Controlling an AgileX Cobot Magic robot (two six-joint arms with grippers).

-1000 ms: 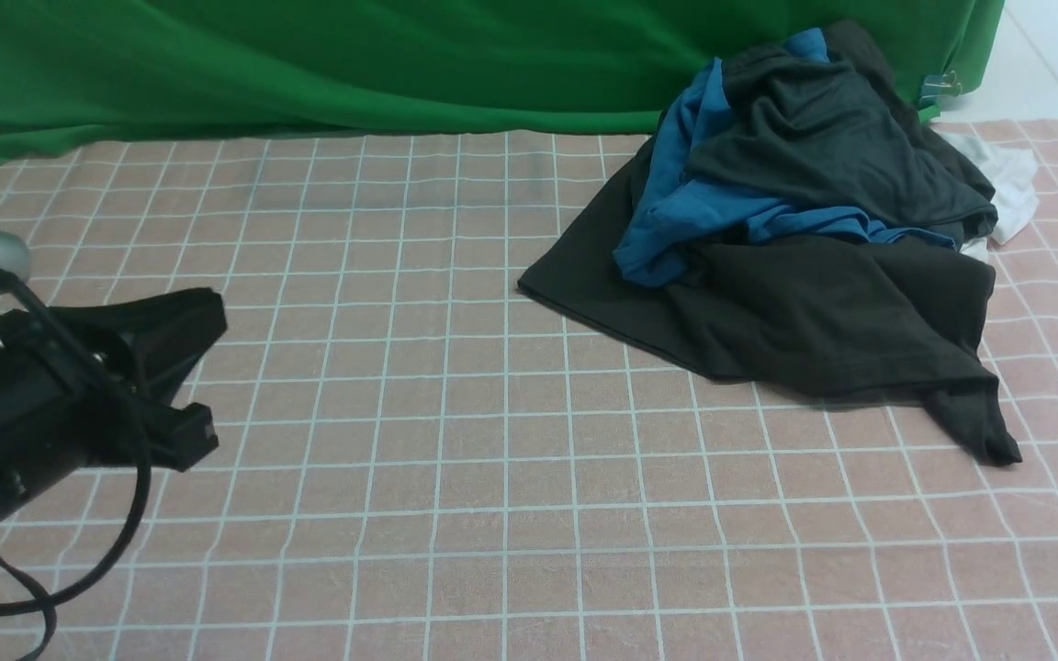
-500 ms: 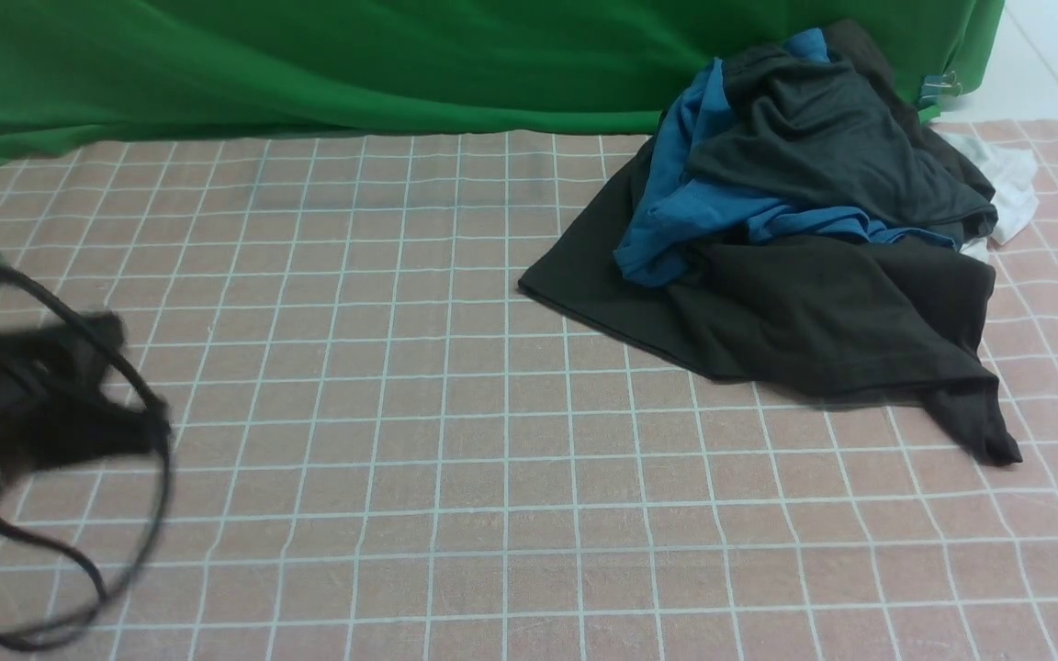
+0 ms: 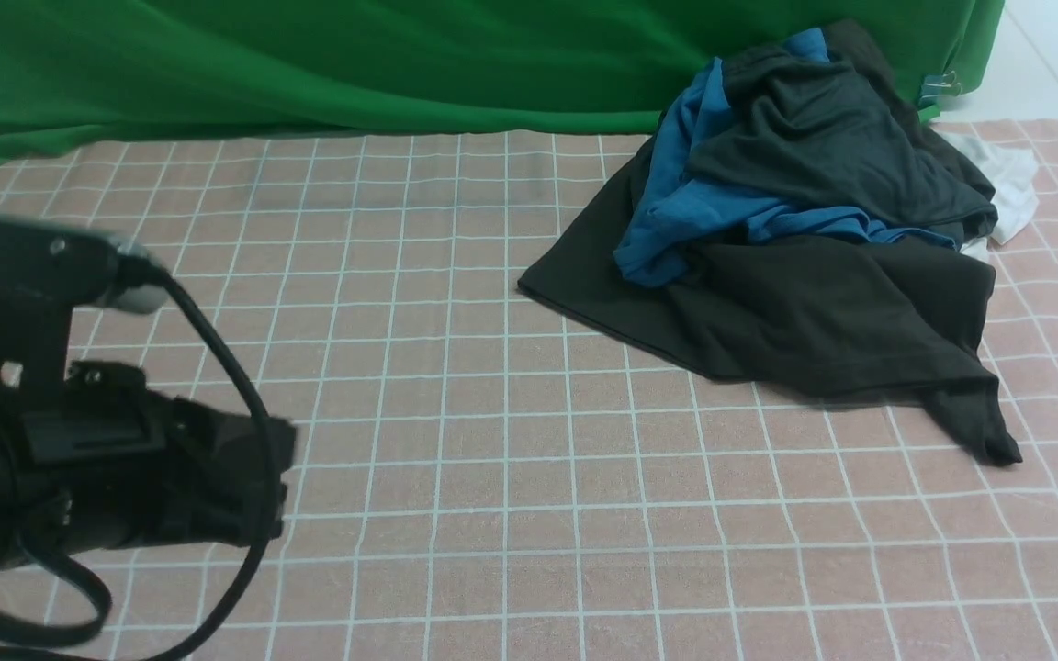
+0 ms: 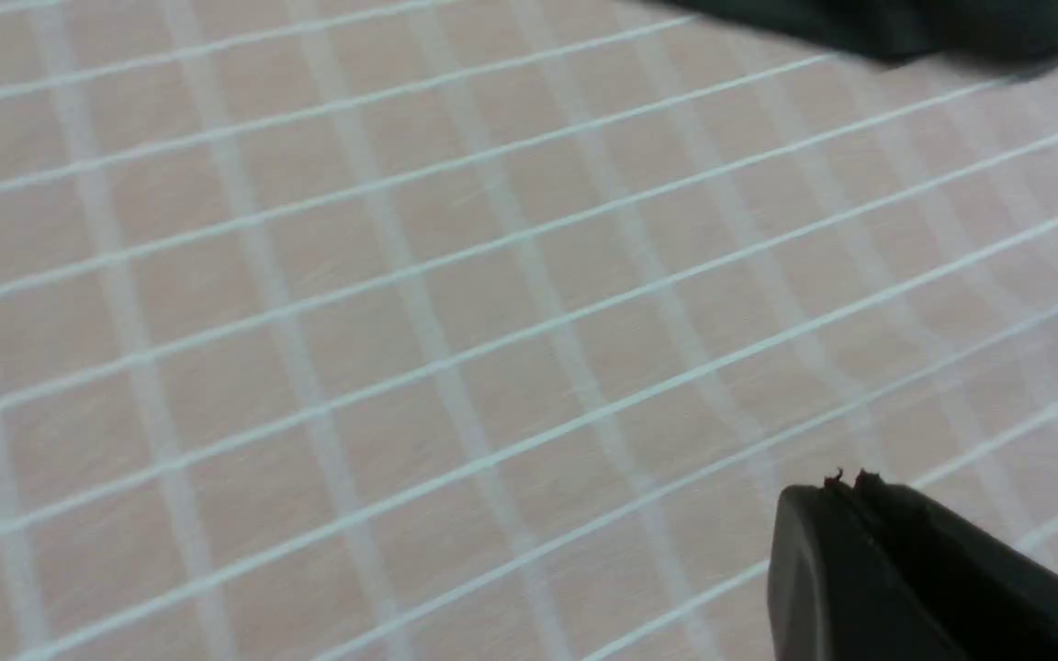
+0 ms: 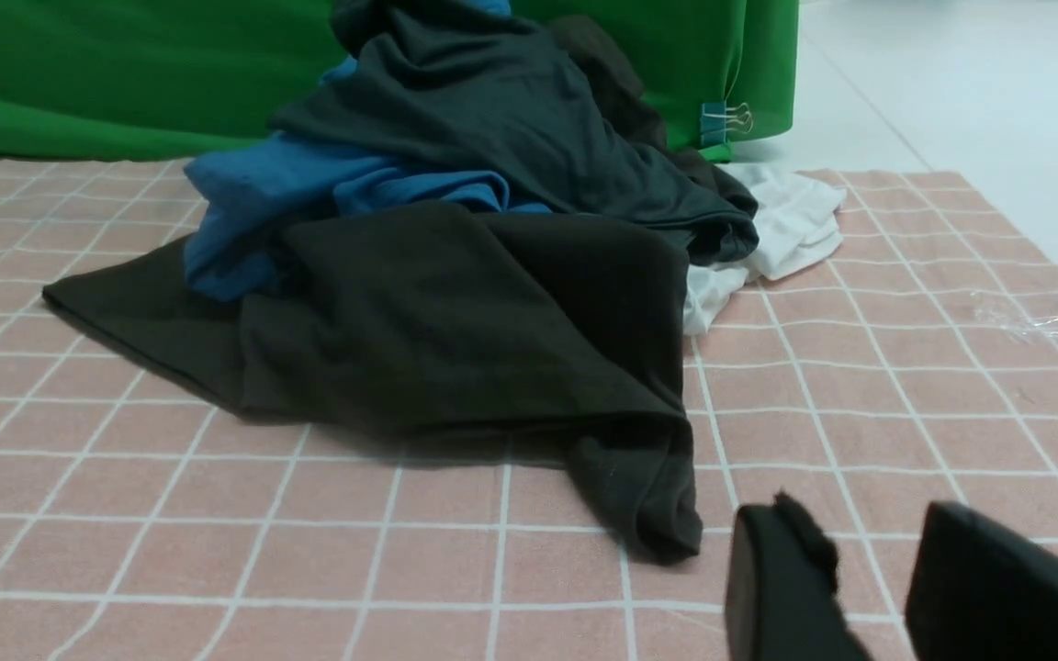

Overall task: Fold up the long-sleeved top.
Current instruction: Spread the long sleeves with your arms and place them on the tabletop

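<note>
- Fingers (image 4: 804, 569) of the left gripper (image 4: 846, 487): pressed flat together at the tips, nothing pinched between them.
- Beneath and around them: bare pink checked cloth (image 3: 492, 459), white grid lines only.
- In the front view: left arm at the robot's left, cable looping over it, gripper end dark and soft there, well above the cloth.
- Fingers (image 5: 777, 588) of the right gripper (image 5: 869, 597): parted, a clear gap between them, nothing in it.
- Just beyond those fingers, near but not touching: a narrow trailing end of the long-sleeved top (image 3: 814, 312), lying on the cloth.
- The long-sleeved top itself: black, crumpled, spread on the far right part of the cloth, one flat edge reaching toward the middle, well apart from the left gripper.
- Piled on its far portion: a blue garment (image 3: 676, 211), with a charcoal-grey garment (image 3: 823, 138) heaped over that.
- Behind the pile on the right, partly tucked under it: a white garment (image 3: 1011, 184).
- Along the far edge: a green backdrop (image 3: 309, 55), a binder clip (image 3: 942, 87) on its right corner.
</note>
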